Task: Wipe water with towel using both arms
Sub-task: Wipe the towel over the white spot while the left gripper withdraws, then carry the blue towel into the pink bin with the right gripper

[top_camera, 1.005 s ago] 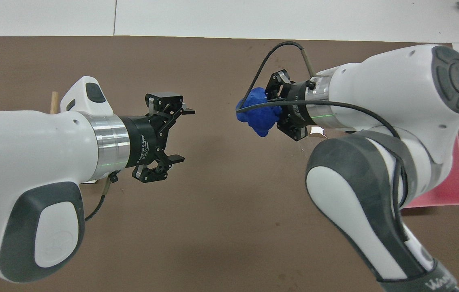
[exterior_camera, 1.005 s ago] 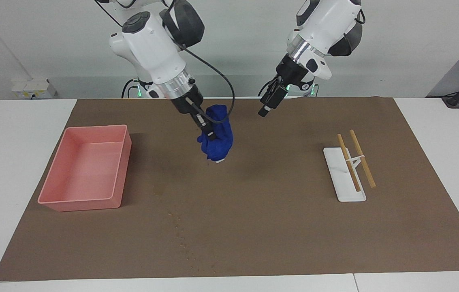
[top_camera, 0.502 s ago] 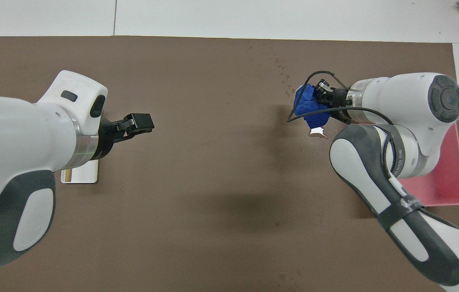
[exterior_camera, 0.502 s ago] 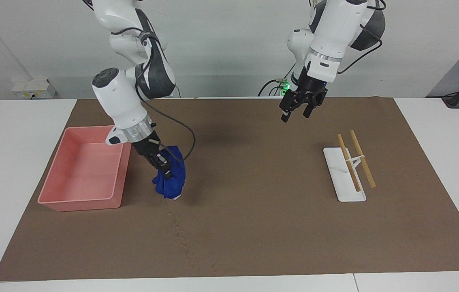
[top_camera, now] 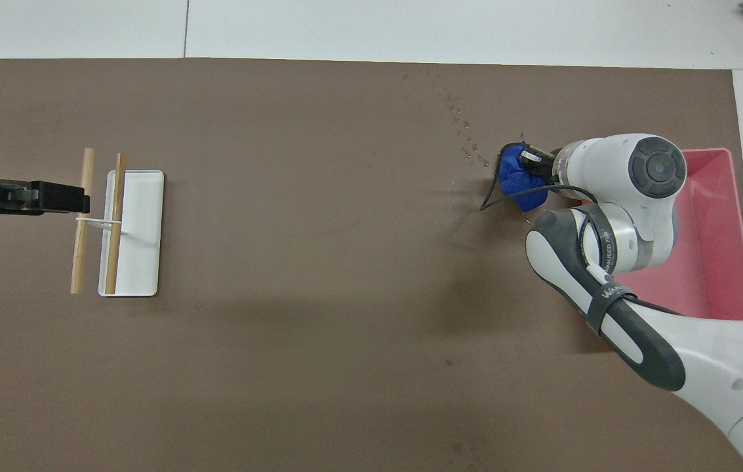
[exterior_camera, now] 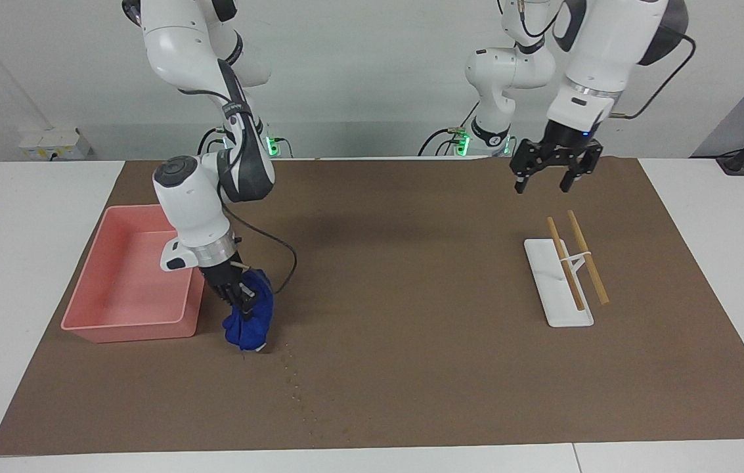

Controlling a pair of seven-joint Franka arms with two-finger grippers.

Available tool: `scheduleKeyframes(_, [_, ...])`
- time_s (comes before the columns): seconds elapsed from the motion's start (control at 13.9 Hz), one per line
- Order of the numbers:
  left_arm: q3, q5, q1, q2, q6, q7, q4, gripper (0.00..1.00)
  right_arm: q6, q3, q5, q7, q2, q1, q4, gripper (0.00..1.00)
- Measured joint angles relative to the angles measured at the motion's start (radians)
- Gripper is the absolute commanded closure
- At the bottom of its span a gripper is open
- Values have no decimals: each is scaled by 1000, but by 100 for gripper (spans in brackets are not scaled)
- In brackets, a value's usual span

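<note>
My right gripper (exterior_camera: 244,307) is shut on a bunched blue towel (exterior_camera: 253,330) and holds it low beside the pink bin's corner; the towel's lower end seems to touch the brown mat (exterior_camera: 450,368). A trail of small water drops (exterior_camera: 294,380) runs from the towel away from the robots. In the overhead view the towel (top_camera: 515,180) sticks out of the right gripper (top_camera: 534,172), with the drops (top_camera: 460,121) just farther out. My left gripper (exterior_camera: 548,179) is open and empty in the air, over the mat near the white tray. It also shows in the overhead view (top_camera: 56,197).
A pink bin (exterior_camera: 123,325) stands at the right arm's end of the mat, also in the overhead view (top_camera: 738,216). A white tray (exterior_camera: 546,259) with two wooden sticks (exterior_camera: 587,257) on a stand lies toward the left arm's end, also in the overhead view (top_camera: 141,262).
My right gripper has carried the towel from the mat's middle down to the spot beside the pink bin, at the drops. My left gripper has swung out toward the white tray.
</note>
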Motion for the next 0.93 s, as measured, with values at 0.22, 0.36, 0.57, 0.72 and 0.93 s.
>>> scheduleKeyframes(0.22, [-1,51,12,71,-165,65,174,0,-33,5,0,0,1,0,-6,100])
scheduleKeyframes(0.36, [-14,90,4,91,-180,111,187,0,-80,9,0,0,-11,1,-13,100])
scheduleKeyframes(0.57, [-25,98,-9,93,-189,121,177,0,-211,15,0,10,-39,2,-20,100])
scheduleKeyframes(0.72, [-24,99,-9,93,-193,122,177,0,-296,17,24,15,-60,3,-33,100])
scheduleKeyframes(0.93, [-25,99,-10,92,-193,51,172,0,-339,18,76,15,-106,3,-94,100])
